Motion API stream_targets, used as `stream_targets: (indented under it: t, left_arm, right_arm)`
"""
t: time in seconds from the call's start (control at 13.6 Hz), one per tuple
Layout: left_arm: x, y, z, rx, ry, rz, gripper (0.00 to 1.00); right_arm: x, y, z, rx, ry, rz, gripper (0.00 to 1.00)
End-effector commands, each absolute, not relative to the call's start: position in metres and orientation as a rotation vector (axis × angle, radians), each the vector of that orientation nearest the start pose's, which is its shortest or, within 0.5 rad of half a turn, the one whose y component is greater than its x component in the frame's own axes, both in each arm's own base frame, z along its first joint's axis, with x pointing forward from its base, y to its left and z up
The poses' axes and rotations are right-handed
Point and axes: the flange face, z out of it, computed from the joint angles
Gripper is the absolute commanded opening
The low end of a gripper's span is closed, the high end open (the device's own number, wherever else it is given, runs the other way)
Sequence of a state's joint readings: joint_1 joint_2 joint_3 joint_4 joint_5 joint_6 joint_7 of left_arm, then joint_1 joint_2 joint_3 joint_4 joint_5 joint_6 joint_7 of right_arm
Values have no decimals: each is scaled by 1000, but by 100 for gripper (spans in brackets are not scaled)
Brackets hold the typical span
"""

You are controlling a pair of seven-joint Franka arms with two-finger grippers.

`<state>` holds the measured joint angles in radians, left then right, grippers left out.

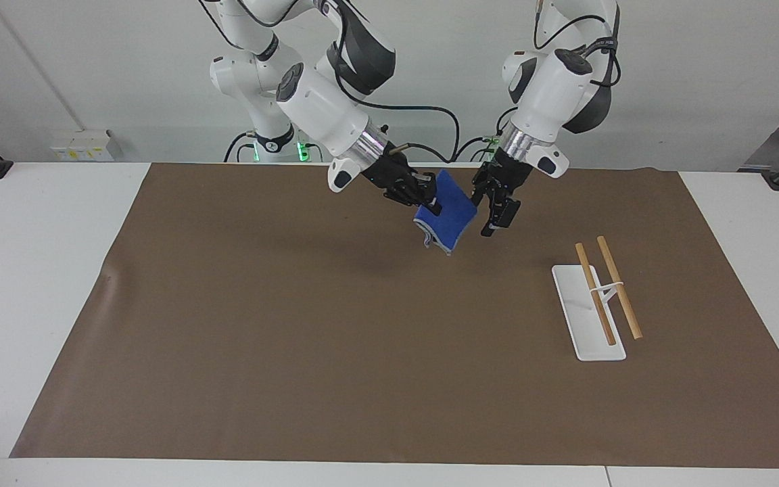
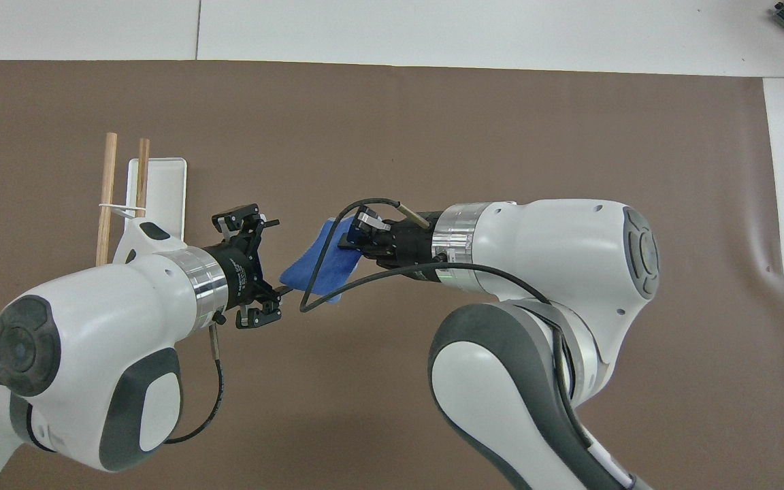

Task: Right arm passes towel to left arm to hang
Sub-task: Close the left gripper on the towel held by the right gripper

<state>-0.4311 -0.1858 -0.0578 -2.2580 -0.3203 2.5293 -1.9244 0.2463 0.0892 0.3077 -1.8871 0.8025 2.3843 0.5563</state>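
Fuzzy blue cloth towel (image 1: 448,211), matt brown mat (image 1: 295,325), glossy white rack (image 1: 582,318) with smooth wooden rods (image 1: 619,287).

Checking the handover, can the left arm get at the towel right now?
Probably yes: the open left pincer hangs beside the towel, which the right pincer holds up by one edge.

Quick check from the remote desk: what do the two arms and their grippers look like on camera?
Both are white jointed arms with dark grey joint panels, a silver ring at the wrist and a loose black cable. The right arm and left arm look alike. The right gripper and left gripper are black, skeletal, two-fingered.
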Motion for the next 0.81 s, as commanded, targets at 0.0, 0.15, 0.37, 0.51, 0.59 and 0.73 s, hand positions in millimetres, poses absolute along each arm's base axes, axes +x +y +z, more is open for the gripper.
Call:
stream_targets:
  t: [0.0,0.15,0.37,0.51,0.59,0.73]
  left_arm:
    - [460,-252,488,1735,1925,-71,100]
    - [461,-253,490,1719,1911,-57,92]
    - [463,-253,489,1718,1901,-47,73]
    - [463,-253,488,1731,1894,-46,55]
    - [463,-253,488,1735,1894,-47,47]
    - [462,-253,488,1743,1892,-48,33]
  right_arm:
    - [530,325,507,-2264,584,42,0]
    - [529,325,507,-2265,581,43,0]
    - [529,325,506,-2267,580,43,0]
    - [529,325,506,-2267,580,43,0]
    - [529,325,507,-2266,580,42,0]
    - [530,325,506,-2267,583,42,0]
